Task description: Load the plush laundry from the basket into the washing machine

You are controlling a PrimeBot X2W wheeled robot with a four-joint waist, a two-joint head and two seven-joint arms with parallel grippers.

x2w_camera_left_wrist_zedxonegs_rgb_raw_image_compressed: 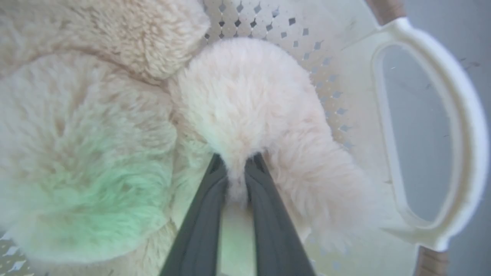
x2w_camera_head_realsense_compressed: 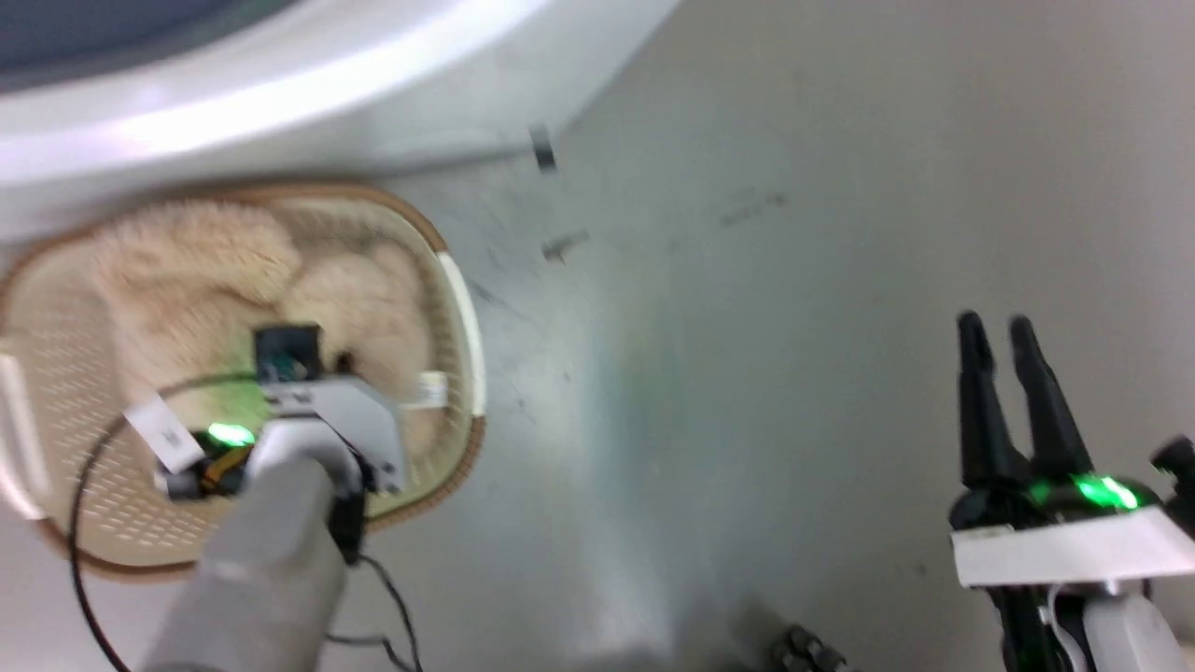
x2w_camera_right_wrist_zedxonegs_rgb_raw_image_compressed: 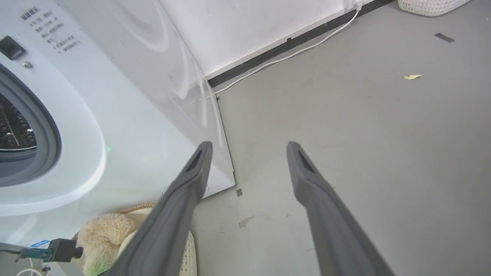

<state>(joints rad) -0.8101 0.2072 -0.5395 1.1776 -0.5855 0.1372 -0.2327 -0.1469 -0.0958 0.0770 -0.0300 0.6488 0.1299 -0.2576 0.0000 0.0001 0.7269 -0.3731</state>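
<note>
The cream plush laundry (x2w_camera_head_realsense_compressed: 243, 280) lies in the perforated basket (x2w_camera_head_realsense_compressed: 65, 401) with a brown rim, on the floor below the washing machine (x2w_camera_head_realsense_compressed: 280, 84). My left gripper (x2w_camera_left_wrist_zedxonegs_rgb_raw_image_compressed: 236, 163) reaches down into the basket, and in the left wrist view its dark fingers (x2w_camera_left_wrist_zedxonegs_rgb_raw_image_compressed: 203, 226) are shut on a pale lump of plush (x2w_camera_left_wrist_zedxonegs_rgb_raw_image_compressed: 245, 99). The white basket handle (x2w_camera_left_wrist_zedxonegs_rgb_raw_image_compressed: 466, 126) is to the right there. My right gripper (x2w_camera_head_realsense_compressed: 1001, 327) hangs open over bare floor at the lower right. In the right wrist view its fingers (x2w_camera_right_wrist_zedxonegs_rgb_raw_image_compressed: 180, 203) frame grey floor, with the washer's white front (x2w_camera_right_wrist_zedxonegs_rgb_raw_image_compressed: 115, 126) and grey-ringed porthole (x2w_camera_right_wrist_zedxonegs_rgb_raw_image_compressed: 44, 130) to the left.
Grey floor (x2w_camera_head_realsense_compressed: 794, 327) spreads to the right of the basket, with small dark tape marks (x2w_camera_head_realsense_compressed: 543, 149). A white cable (x2w_camera_right_wrist_zedxonegs_rgb_raw_image_compressed: 291, 53) runs along the black skirting by the wall. A woven white basket (x2w_camera_right_wrist_zedxonegs_rgb_raw_image_compressed: 431, 5) stands in the far corner. A black cable (x2w_camera_head_realsense_compressed: 84, 569) loops around my left arm.
</note>
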